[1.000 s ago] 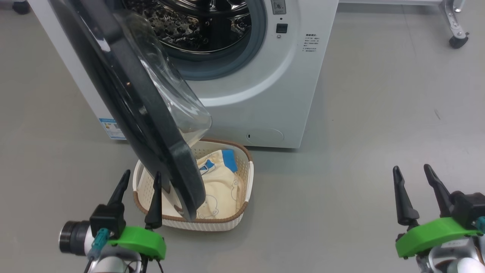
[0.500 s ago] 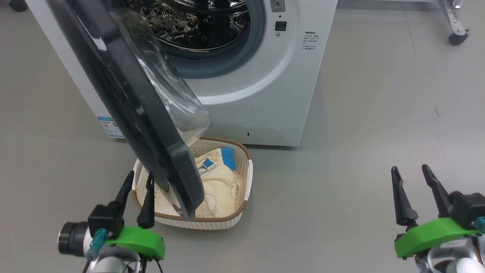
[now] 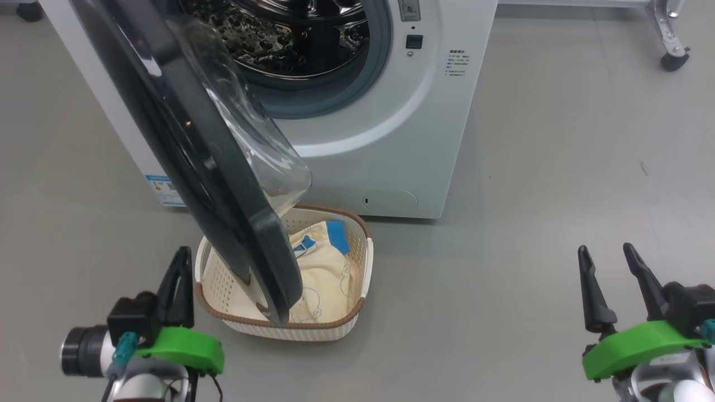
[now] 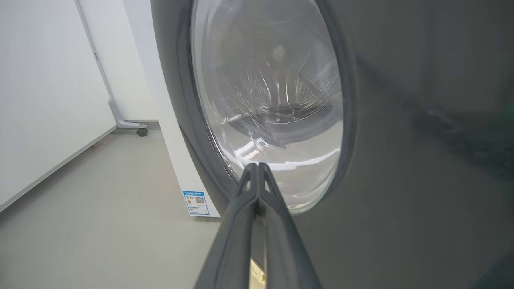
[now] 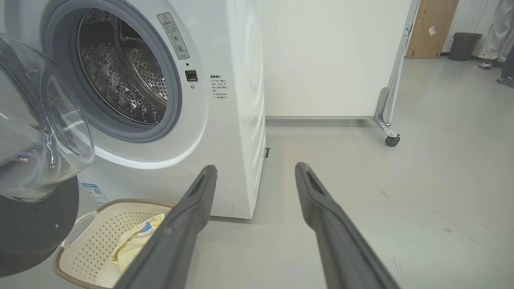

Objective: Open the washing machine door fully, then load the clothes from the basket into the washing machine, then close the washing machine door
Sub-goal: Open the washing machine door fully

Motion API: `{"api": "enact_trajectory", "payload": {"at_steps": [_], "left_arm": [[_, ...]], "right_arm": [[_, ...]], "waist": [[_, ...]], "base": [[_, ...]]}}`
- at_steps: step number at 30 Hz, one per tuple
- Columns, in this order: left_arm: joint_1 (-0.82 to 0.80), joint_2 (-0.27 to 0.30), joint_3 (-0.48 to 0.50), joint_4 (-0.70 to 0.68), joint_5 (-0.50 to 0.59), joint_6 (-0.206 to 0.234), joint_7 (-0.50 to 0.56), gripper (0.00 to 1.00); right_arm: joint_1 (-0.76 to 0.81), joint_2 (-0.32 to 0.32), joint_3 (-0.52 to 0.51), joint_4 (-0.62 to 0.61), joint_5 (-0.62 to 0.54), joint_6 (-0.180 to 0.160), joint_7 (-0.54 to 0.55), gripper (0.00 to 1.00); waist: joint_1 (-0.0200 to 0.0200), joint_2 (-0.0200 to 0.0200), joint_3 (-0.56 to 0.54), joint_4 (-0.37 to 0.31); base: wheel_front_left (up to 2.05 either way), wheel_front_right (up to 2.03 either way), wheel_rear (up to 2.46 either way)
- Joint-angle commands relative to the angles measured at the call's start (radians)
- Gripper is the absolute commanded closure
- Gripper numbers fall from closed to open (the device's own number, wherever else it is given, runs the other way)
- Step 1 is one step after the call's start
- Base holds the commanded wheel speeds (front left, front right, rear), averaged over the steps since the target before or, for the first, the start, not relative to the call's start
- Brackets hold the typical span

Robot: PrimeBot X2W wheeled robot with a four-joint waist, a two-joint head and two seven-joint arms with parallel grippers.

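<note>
Pressed together with no gap between them, the long fingers of the left gripper (image 3: 182, 254) hold nothing; in the left wrist view the left gripper (image 4: 255, 166) is aimed at the outer face of the door, at the lower edge of its window, and whether contact is made cannot be told. The right gripper (image 3: 606, 248) is held with its fingers spread wide and empty, well apart to the right over bare floor (image 3: 530, 167).

Ahead of both grippers, the washing machine (image 3: 402, 128) is seen with its steel drum (image 3: 290, 33) exposed.

The washing machine door (image 3: 184, 139) is found swung out on its left-hand hinge, partly open, and is seen nearly edge-on. Its long axis runs from far ahead of the left gripper down to a point just to that gripper's right. Its outer black face is turned toward the left gripper, while the glass bowl (image 3: 262, 151) bulges the other way, toward the right gripper's side.

The basket (image 3: 366, 262) is set on the floor just right of the left gripper, in front of the machine, with the door's lower edge hanging over it. Its length is laid from left to right along the machine's front.

The clothes (image 3: 324, 273) are lain in the basket's right half, stretched away from the robot, with a blue cuff (image 3: 338, 234) pointed at the machine.
</note>
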State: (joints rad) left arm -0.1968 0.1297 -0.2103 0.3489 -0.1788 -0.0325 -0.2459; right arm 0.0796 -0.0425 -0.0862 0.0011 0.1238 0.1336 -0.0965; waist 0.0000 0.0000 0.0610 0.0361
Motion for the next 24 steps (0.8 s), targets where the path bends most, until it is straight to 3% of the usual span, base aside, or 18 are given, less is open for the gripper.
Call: {"api": "enact_trajectory", "payload": {"at_steps": [1, 6, 12, 17, 24], "left_arm": [[-0.050, 0.042, 0.056, -0.049, -0.001, 0.022, -0.004, 1.00], [-0.103, 0.093, 0.106, -0.122, 0.012, 0.067, 0.009, 1.00], [-0.190, 0.138, 0.131, -0.321, 0.044, 0.105, 0.046, 1.00], [-0.255, 0.129, 0.078, -0.510, 0.068, 0.096, 0.101, 1.00], [-0.303, 0.055, -0.078, -0.700, 0.044, 0.040, 0.210, 1.00]], "right_arm": [[-0.021, -0.008, 0.017, -0.034, 0.009, -0.003, -0.005, 0.00], [-0.016, -0.008, 0.011, -0.038, 0.009, -0.003, -0.002, 0.00], [-0.010, -0.008, 0.009, -0.044, 0.009, -0.003, 0.006, 0.00], [-0.009, -0.008, 0.010, -0.049, 0.011, -0.003, 0.008, 0.00], [-0.011, -0.008, 0.018, -0.053, 0.010, -0.003, 0.010, 0.00]], "waist": [[0.0000, 0.0000, -0.004, 0.001], [0.0000, 0.0000, -0.012, 0.006], [0.0000, 0.0000, -0.018, 0.007], [0.0000, 0.0000, -0.021, 0.000], [0.0000, 0.0000, -0.016, -0.017]], "base": [[0.00, 0.00, 0.00], [0.00, 0.00, 0.00], [0.00, 0.00, 0.00], [0.00, 0.00, 0.00], [0.00, 0.00, 0.00]]}}
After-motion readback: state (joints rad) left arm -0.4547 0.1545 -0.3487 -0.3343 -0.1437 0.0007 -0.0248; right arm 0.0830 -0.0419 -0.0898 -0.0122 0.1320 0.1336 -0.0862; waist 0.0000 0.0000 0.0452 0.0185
